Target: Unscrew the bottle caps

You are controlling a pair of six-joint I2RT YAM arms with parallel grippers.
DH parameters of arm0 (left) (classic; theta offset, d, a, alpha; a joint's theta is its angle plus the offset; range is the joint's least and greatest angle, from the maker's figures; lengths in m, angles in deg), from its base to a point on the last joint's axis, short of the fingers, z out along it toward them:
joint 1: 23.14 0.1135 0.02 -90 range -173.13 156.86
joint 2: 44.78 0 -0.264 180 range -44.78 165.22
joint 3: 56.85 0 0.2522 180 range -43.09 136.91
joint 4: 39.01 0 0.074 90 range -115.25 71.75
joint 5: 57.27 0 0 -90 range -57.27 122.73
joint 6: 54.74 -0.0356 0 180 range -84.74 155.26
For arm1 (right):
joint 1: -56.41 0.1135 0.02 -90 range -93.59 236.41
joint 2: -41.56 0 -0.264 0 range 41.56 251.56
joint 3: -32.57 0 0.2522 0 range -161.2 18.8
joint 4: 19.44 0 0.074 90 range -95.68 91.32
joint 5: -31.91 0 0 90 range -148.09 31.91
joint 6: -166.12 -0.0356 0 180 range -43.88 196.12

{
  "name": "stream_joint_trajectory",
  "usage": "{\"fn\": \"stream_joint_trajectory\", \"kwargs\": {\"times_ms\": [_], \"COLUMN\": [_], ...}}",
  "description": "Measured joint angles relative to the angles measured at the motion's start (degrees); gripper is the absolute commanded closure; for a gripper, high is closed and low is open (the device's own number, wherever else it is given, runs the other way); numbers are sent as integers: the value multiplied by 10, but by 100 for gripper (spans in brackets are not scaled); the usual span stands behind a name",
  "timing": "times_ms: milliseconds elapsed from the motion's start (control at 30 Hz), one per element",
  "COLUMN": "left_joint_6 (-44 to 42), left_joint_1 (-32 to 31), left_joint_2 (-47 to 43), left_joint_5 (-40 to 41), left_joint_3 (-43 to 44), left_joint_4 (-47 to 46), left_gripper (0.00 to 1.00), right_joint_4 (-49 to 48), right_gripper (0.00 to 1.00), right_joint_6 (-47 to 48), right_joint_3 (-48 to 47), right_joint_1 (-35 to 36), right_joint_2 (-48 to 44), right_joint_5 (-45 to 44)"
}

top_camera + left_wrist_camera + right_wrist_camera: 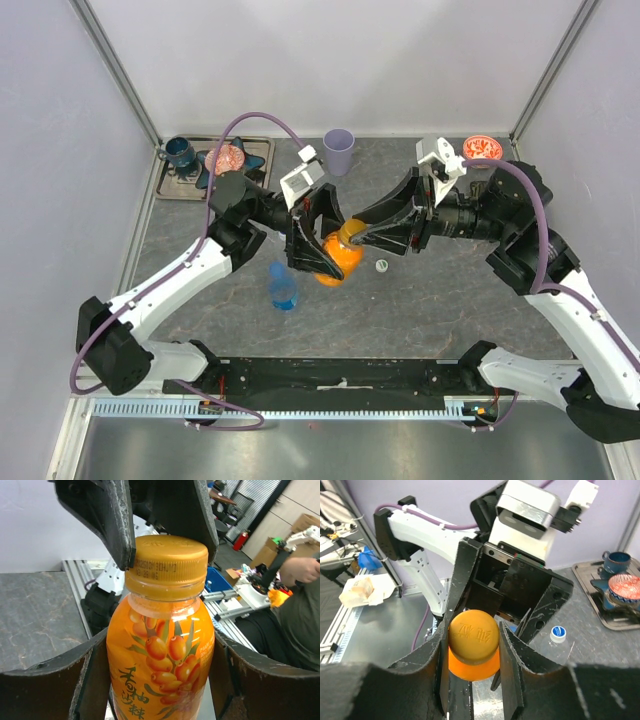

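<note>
Orange cap (pixel 472 639) — rim tight in right tool (pixel 473 632)

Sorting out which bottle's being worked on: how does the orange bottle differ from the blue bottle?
The orange bottle is gripped by the left hand, its cap between the fingers of the right hand; the blue bottle stands untouched. Orange is tilted, blue upright. Both are small plastic bottles.

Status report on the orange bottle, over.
Left fingers shut on orange bottle. Right fingers shut on cap, not yet off. Blue bottle nearby, not touching.
</note>
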Motion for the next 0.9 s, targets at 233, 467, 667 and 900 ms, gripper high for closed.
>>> {"fn": "stream_joint_trajectory", "kwargs": {"times_ms": [233, 467, 667, 900], "left_joint_6": [57, 57, -68, -192], "left_joint_1": [-2, -1, 5, 5], "left_joint_2": [21, 23, 7, -21], "left_joint_5": [-58, -70, -39, 26], "left_joint_3": [0, 1, 27, 50], "left_joint_4": [-85, -73, 100, 258], "left_gripper": [65, 66, 66, 65], "right_joint_4": [-53, -57, -14, 38], "right_gripper": [100, 83, 57, 49], "right_joint_6": [5, 4, -2, -6], "right_joint_3": [27, 33, 19, -16], "right_joint_1": [-2, -2, -1, 4], "right_joint_2": [1, -3, -9, 1], "right_joint_5": [68, 68, 4, -43]}}
